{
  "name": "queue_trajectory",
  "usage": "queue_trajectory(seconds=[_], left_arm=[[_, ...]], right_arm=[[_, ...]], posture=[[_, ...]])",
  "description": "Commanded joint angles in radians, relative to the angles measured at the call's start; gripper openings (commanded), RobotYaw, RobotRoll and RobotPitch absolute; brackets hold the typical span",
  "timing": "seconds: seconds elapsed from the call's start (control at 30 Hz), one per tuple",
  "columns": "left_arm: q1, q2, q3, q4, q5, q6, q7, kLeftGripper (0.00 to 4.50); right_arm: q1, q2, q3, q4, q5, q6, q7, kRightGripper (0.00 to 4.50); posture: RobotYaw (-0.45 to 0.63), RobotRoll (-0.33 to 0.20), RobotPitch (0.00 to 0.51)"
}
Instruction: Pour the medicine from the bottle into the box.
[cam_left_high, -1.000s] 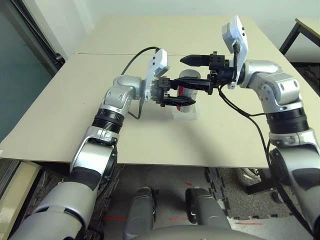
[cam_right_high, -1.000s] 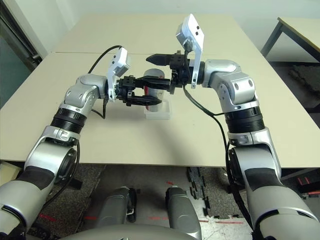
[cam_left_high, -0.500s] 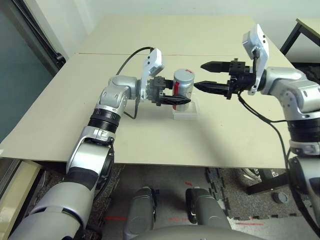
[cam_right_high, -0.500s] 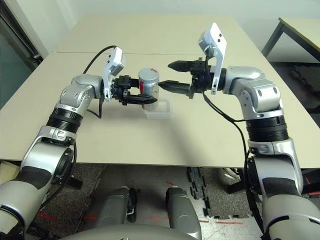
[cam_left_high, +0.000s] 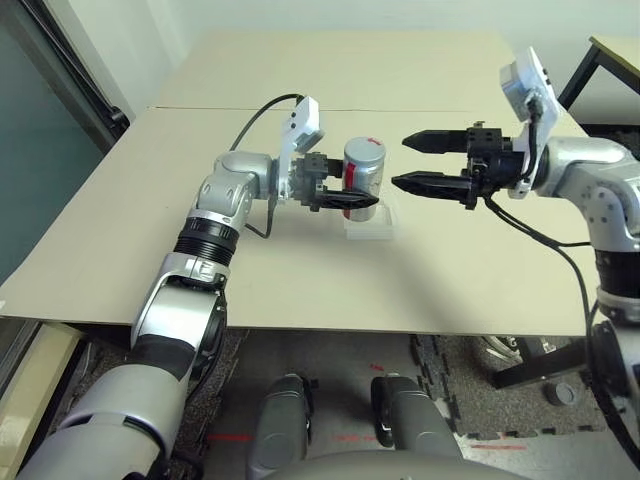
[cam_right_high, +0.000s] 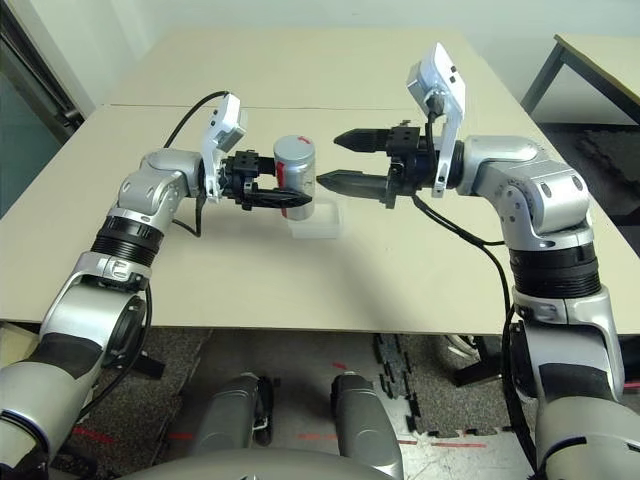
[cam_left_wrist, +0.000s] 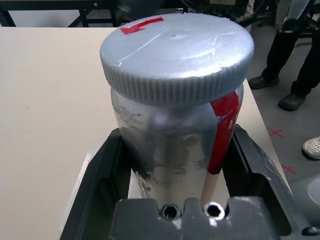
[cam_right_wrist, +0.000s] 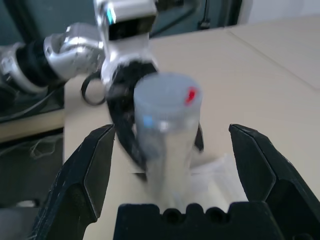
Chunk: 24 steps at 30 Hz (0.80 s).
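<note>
Bottle (cam_left_high: 363, 170) stands upright in the upper middle of the left eye frame, and I have it clasped in my left gripper (cam_left_wrist: 177, 132), a finger closed against either side of the body. Its silver-grey wall is shiny and reflective, with dark scuffs and specks low down. A red stripe (cam_left_wrist: 222, 132) runs down the side from just under the cap (cam_left_wrist: 177, 57), which is on, round and grey, finely ribbed around the edge and slightly wrinkled and glossy on top. Another red mark (cam_left_wrist: 142, 24) lies on the cap's top near the rim. Those red patches are the markings I can make out.

My right gripper (cam_left_high: 399, 160) hangs at upper right of the frame, released, its two black fingers spread wide and pointing toward the bottle, near it but apart. Box (cam_left_high: 374, 229), shallow and clear, sits on the beige table (cam_left_high: 260, 290) around the middle of the frame, partly behind the bottle's lower end; I can't tell whether the two touch. On the floor at lower right lies a round grey disc (cam_left_high: 561, 394).
</note>
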Motion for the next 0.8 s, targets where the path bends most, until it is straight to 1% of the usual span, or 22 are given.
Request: queue_trajectory(seconds=[0.03, 0.2, 0.43, 0.53, 0.8], left_arm=[[-0.015, -0.007, 0.0, 0.021, 0.007, -0.02, 0.004, 2.81], [-0.02, -0.014, -0.003, 0.036, 0.01, -0.032, 0.006, 2.81], [-0.03, -0.021, -0.003, 0.057, 0.013, -0.044, 0.006, 2.81], [-0.03, -0.024, -0.003, 0.058, 0.014, -0.046, 0.006, 2.81], [-0.024, -0.031, -0.005, 0.05, 0.014, -0.045, 0.006, 2.81]], right_arm=[[-0.04, 0.032, 0.031, 0.026, -0.044, -0.042, -0.042, 4.5], [-0.07, 0.086, 0.059, 0.053, -0.08, -0.073, -0.079, 4.5], [-0.092, 0.132, 0.086, 0.089, -0.136, -0.104, -0.116, 4.5], [-0.101, 0.14, 0.095, 0.109, -0.162, -0.12, -0.126, 4.5], [-0.099, 0.146, 0.102, 0.116, -0.184, -0.107, -0.14, 4.5]], posture=[[-0.04, 0.0, 0.082], [-0.04, 0.0, 0.082], [-0.04, 0.0, 0.082], [-0.04, 0.0, 0.082], [-0.04, 0.0, 0.079]])
